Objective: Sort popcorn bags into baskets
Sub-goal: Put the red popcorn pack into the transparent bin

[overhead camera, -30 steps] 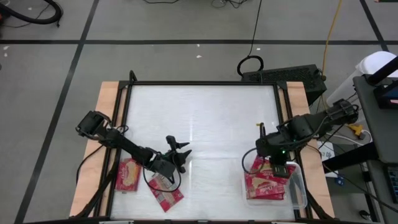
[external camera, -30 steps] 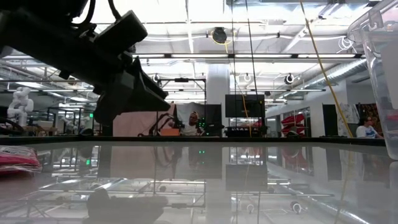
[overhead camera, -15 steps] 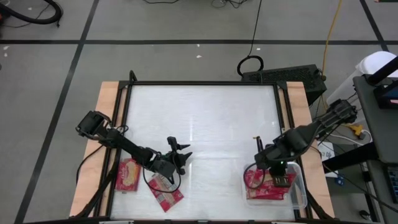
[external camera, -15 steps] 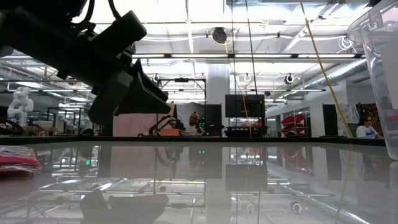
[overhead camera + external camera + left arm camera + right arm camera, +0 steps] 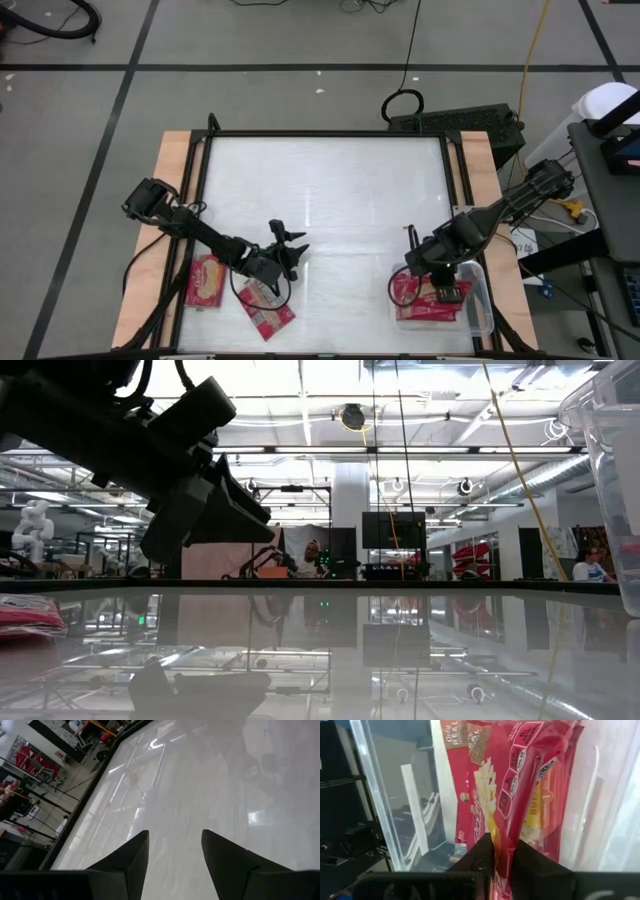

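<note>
Red popcorn bag [image 5: 507,790] hangs inside the clear bin [image 5: 478,300] at the table's [image 5: 330,200] near right corner, pinched between the right end effector's [image 5: 502,852] narrow fingers, above more bags [image 5: 425,308] stacked in the bin; two bags [image 5: 207,281] [image 5: 268,310] lie loose at near left, just beside the left end effector [image 5: 290,250], fingers parted, holding nothing

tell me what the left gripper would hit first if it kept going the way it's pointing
Probably nothing but the table. The left gripper is open and empty, and its wrist view shows only bare glossy tabletop ahead, up to the black frame at the far edge. Depth is hard to judge, so it may skim above it.
</note>
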Action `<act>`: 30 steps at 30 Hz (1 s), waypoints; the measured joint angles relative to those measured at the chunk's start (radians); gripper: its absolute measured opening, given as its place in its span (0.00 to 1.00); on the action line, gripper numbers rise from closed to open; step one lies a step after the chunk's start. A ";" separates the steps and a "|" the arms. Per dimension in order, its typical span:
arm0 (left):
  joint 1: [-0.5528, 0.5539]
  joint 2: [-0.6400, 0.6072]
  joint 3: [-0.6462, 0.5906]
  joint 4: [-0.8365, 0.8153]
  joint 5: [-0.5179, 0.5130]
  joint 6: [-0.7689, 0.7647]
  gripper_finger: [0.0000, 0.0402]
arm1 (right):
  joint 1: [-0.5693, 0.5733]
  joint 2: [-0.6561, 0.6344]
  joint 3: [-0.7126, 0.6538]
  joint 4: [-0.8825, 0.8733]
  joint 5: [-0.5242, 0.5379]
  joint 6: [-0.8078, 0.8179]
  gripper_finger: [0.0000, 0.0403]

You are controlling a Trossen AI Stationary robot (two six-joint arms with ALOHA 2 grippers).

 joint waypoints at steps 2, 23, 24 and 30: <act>0.000 0.000 0.000 0.000 0.000 -0.002 0.46 | 0.000 0.002 0.000 0.003 0.023 -0.001 0.11; 0.014 0.000 0.000 -0.002 0.060 -0.011 0.46 | -0.057 -0.011 0.011 -0.052 0.096 0.315 0.22; 0.005 -0.001 0.000 -0.013 0.080 -0.032 0.46 | -0.056 -0.013 0.024 -0.043 0.096 0.354 0.21; 0.013 -0.139 0.006 -0.186 0.379 -0.212 0.46 | -0.055 -0.016 0.187 -0.009 0.165 0.480 0.13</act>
